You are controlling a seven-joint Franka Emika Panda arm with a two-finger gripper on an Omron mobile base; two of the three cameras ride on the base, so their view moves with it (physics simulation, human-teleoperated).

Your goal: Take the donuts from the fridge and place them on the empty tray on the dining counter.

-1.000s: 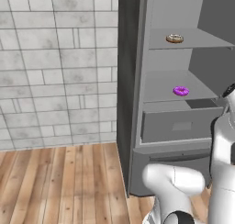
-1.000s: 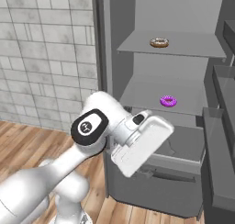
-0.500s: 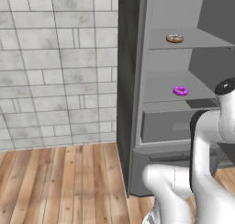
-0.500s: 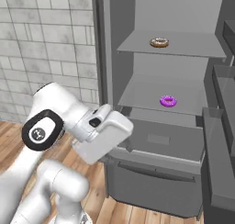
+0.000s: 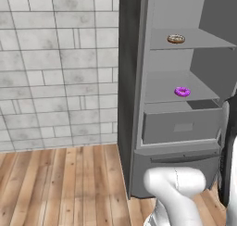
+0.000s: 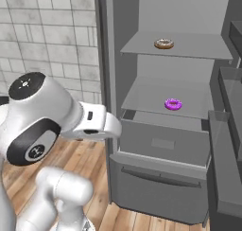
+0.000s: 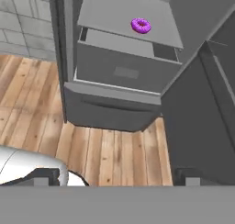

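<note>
Open fridge (image 5: 134, 104): the brown donut (image 5: 176, 39) sits on the upper shelf (image 5: 194, 42), the purple donut (image 5: 182, 91) on the lower shelf (image 5: 162, 93).

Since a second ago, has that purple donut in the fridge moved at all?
No. The purple donut lies at the same spot on the middle shelf, right of centre, above the drawer. Only the arm swung.

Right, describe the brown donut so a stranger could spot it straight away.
Find the tall dark grey fridge, standing open beside the tiled wall, with plain grey shelves inside. The brown donut lies alone on the higher of the two shelves. Its pale sprinkled topping sets it apart from the purple donut on the shelf below, just above the drawer.
</note>
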